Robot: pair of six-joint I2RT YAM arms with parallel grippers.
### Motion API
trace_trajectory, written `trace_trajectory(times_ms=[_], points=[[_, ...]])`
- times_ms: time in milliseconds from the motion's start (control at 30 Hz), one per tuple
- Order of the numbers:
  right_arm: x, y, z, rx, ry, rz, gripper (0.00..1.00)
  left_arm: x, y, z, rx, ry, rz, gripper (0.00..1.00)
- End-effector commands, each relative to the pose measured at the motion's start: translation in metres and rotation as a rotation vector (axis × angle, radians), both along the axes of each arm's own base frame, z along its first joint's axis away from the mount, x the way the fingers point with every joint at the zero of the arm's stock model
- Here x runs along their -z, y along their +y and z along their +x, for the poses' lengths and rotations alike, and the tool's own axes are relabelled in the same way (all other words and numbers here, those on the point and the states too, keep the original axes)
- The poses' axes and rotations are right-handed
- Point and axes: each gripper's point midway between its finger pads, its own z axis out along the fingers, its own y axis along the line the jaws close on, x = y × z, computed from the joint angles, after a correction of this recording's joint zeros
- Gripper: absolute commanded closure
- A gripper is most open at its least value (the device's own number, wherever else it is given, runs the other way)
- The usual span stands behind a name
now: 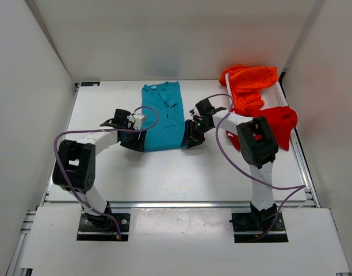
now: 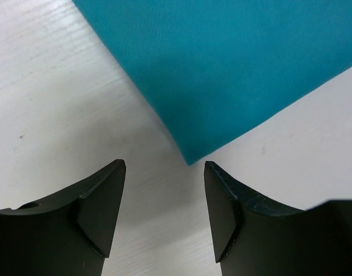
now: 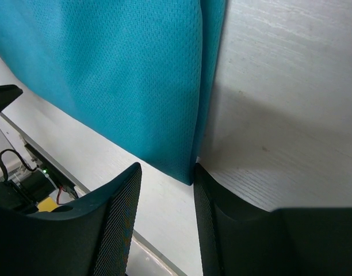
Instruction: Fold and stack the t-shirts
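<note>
Top view: teal shirt (image 1: 163,115) lies flat mid-counter (image 1: 182,172), folded into a long narrow panel, collar at the far end; left pincer (image 1: 134,141) sits at its near left corner; right pincer (image 1: 191,138) sits at its near right corner; orange shirt (image 1: 249,84) lies bunched at the far right; red shirt (image 1: 278,123) lies just nearer than it, touching it, at the right edge of the counter.

Left wrist view: left pincer (image 2: 164,167) released, jaws spread, nothing in them; bare counter (image 2: 61,103) shows in the gap; corner of the teal shirt (image 2: 233,69) points at the gap and stops just short of the fingertips.

Right wrist view: right pincer (image 3: 164,172) released, jaws apart, not clamped; corner of the teal shirt (image 3: 118,75) dips between the tips, against the right-hand finger (image 3: 222,230); counter (image 3: 291,115) beside it.
</note>
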Motion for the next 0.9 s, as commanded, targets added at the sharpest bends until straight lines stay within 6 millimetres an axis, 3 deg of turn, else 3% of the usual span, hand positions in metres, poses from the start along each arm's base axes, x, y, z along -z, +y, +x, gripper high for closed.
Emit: trace_trajectory(times_ms=[0, 233, 367, 467, 533, 667, 700, 867], points=[[0.009, 0.0, -0.003, 0.01, 0.022, 0.005, 0.54, -0.009, -0.02, 0.009, -0.068, -0.008, -0.135, 0.33], [0.009, 0.0, -0.003, 0.013, 0.018, 0.008, 0.55, 0.0, -0.04, -0.006, -0.078, 0.072, -0.214, 0.33], [0.011, -0.003, -0.002, 0.027, 0.023, 0.006, 0.58, 0.01, -0.037, -0.015, -0.096, 0.103, -0.192, 0.4], [0.011, -0.002, -0.004, 0.02, 0.031, 0.019, 0.69, 0.014, -0.035, -0.014, -0.099, 0.112, -0.188, 0.59], [0.011, -0.002, -0.005, 0.018, 0.034, 0.027, 0.81, 0.016, -0.034, -0.012, -0.101, 0.114, -0.176, 0.78], [0.009, -0.004, -0.009, 0.011, 0.034, 0.035, 0.95, 0.008, -0.034, 0.001, -0.103, 0.083, -0.178, 0.99], [0.007, -0.003, -0.013, 0.008, 0.038, 0.038, 1.0, 0.008, -0.033, 0.001, -0.103, 0.078, -0.171, 1.0], [-0.006, -0.002, -0.027, -0.055, 0.009, 0.038, 1.0, -0.004, -0.033, -0.012, -0.067, 0.089, -0.173, 1.0]])
